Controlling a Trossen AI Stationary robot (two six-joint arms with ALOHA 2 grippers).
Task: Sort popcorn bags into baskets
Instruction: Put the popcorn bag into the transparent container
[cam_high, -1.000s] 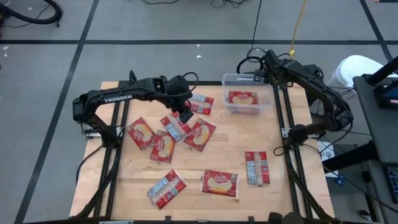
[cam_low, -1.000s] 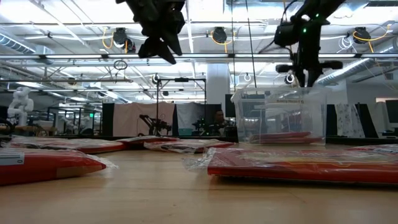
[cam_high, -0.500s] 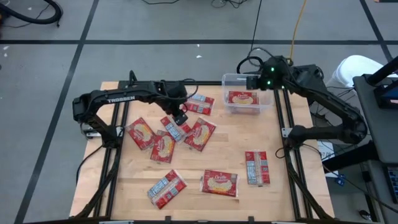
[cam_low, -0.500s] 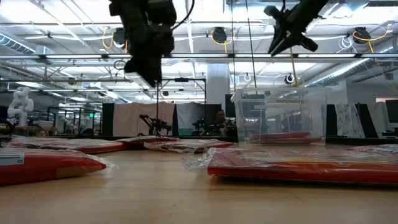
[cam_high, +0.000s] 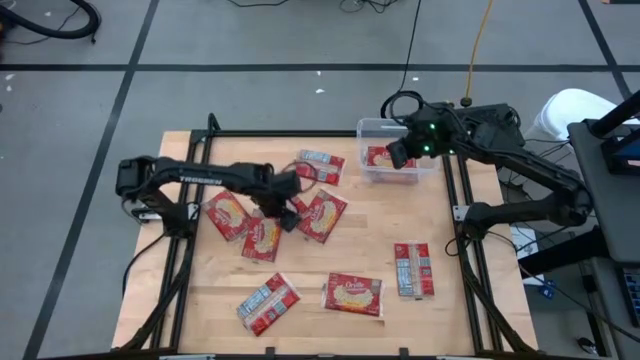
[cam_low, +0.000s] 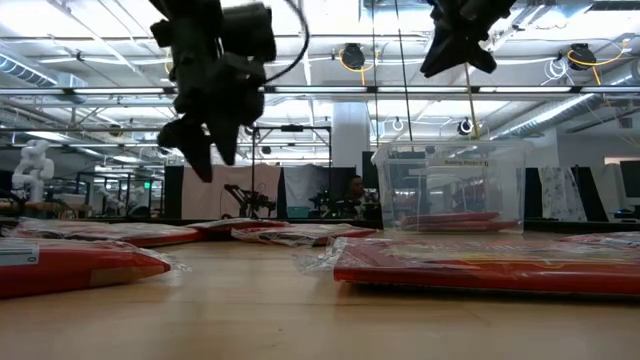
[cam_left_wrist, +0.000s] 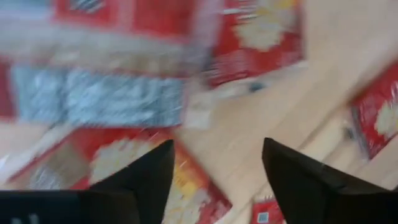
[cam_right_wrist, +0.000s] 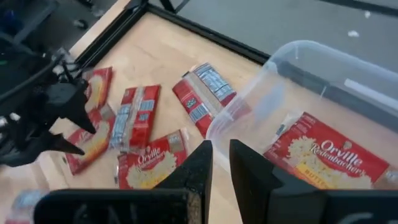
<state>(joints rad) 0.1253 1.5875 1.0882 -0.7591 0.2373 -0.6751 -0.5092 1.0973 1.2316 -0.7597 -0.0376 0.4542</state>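
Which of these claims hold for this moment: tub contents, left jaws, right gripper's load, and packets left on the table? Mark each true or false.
1. The clear tub holds a popcorn packet. True.
2. The left gripper hangs over the cluster of red packets with its jaws apart and nothing between them. True.
3. The right gripper is carrying a packet. False: its jaws are nearly together and empty, above the tub's edge.
4. All packets are already in the tub. False: many lie on the wooden table, including a print-side-up packet near the right side.
5. The tub stands at the table's far right corner. True.
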